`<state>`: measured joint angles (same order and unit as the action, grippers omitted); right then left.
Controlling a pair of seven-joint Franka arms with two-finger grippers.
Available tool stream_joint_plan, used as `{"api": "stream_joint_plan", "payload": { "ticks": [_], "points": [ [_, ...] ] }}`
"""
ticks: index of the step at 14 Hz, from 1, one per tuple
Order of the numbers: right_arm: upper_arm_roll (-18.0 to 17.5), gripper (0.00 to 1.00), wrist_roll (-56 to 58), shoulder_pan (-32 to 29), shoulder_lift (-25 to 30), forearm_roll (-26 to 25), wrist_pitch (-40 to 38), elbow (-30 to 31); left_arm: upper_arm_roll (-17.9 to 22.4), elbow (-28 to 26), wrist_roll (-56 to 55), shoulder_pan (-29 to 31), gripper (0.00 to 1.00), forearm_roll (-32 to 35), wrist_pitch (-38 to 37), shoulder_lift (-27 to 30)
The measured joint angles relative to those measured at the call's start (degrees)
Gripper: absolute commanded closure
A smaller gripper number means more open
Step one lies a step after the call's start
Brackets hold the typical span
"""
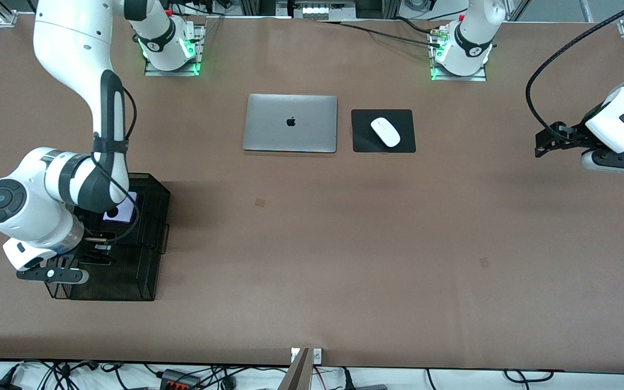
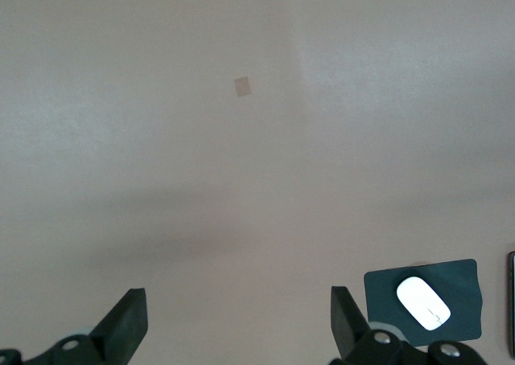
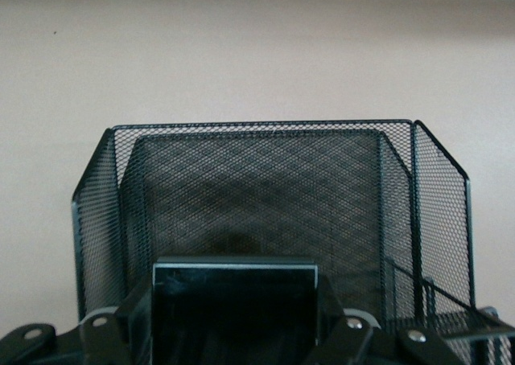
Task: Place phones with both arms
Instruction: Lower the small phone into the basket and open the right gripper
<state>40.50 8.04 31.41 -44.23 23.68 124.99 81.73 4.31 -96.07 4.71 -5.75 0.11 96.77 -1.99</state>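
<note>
The right gripper [image 3: 233, 333] sits over the black mesh organizer [image 1: 128, 254] at the right arm's end of the worktop [image 1: 312, 244], jaws clamped on a black phone [image 3: 235, 301]. A white-lilac phone [image 1: 119, 212] lies in the organizer. The left gripper [image 2: 237, 325] waits over bare worktop, jaws wide and empty.

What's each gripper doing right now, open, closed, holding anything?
Left gripper: open, empty, over bare table.
Right gripper: shut on a black phone, over the black mesh organizer.
</note>
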Motion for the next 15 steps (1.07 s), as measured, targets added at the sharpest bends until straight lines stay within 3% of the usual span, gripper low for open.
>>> {"api": "stream_joint_plan", "payload": {
  "ticks": [5, 15],
  "points": [
    [-5.40, 0.82, 0.92, -4.58, -1.30, 0.00, 6.39, -0.05, -0.02, 0.04, 0.00, -0.05, 0.00, 0.00, 0.00, 0.00],
    [-5.86, 0.81, 4.31, -5.80, -2.04, -0.01, 7.36, -4.57, -0.04, 0.05, 0.00, -0.13, 0.00, 0.00, -0.41, 0.00]
  ]
}}
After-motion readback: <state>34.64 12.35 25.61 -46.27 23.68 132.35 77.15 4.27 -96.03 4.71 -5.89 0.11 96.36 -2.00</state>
